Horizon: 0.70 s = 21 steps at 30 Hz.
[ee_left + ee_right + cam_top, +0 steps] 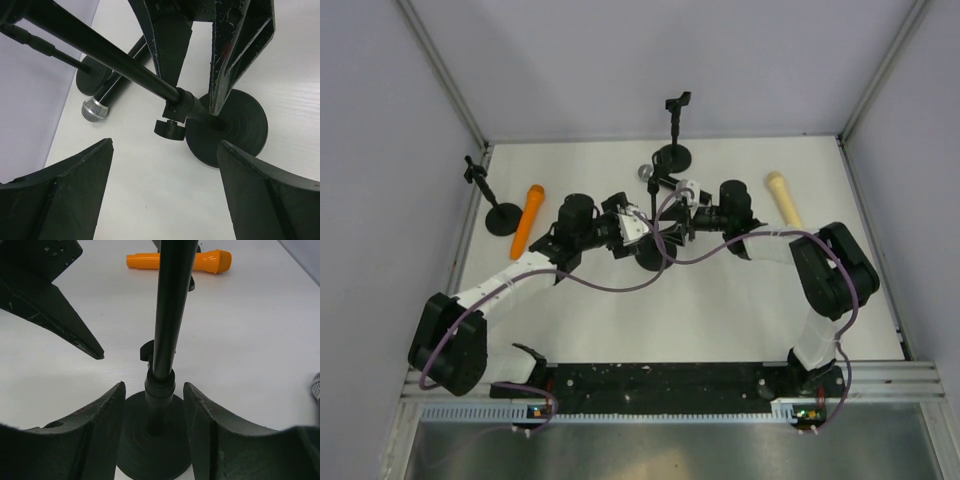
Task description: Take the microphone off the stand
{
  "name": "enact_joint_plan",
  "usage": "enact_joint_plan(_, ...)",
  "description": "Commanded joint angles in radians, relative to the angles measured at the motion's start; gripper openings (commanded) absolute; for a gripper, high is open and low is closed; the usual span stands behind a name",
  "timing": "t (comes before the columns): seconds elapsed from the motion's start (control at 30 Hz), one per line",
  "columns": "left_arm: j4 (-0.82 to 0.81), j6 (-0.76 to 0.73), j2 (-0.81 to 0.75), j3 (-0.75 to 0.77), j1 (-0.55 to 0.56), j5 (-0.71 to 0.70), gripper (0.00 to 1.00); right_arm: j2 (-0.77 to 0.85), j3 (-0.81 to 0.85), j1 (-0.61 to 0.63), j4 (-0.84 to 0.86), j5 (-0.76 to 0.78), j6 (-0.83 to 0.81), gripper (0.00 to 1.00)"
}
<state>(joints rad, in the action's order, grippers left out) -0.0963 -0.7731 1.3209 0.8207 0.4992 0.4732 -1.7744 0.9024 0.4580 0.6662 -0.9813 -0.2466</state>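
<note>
A white table fills the overhead view, walled in by pale panels, and two black arms reach in from its bottom edge to meet at the centre. The left arm comes up from the lower left and the right arm from the lower right. Between them stands the middle stand, a black pole on a round base. The right gripper straddles the pole just above the base, with one finger on each side at a narrow spread and a sliver of table showing between each finger and the pole, so it is not clamped. The left gripper is spread wide and sits just short of the base, touching nothing. A rear stand sits at top centre of the overhead view, and a third stand at the left edge of the table. The microphone, black with a silver mesh head, shows in the left of the left wrist view. It appears to lie on the table, its head just in front of the rear stand's base and its body running back behind the middle pole. An orange mic lies beside the third stand, and a cream mic lies at the right of the table. A small black knob juts from the pole's lower collar
</note>
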Motion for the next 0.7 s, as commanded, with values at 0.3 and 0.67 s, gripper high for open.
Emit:
enact_joint_plan(0.3,-0.166,0.035,0.012,-0.043,0.009,-0.024,0.68,-0.039,-0.023,0.057,0.216,0.018,0.148,0.39)
enact_joint_plan(0.67,0.033,-0.032,-0.075,-0.037,0.004,0.111,0.83,-0.033,-0.017,0.056,0.200,0.009,0.165,0.00)
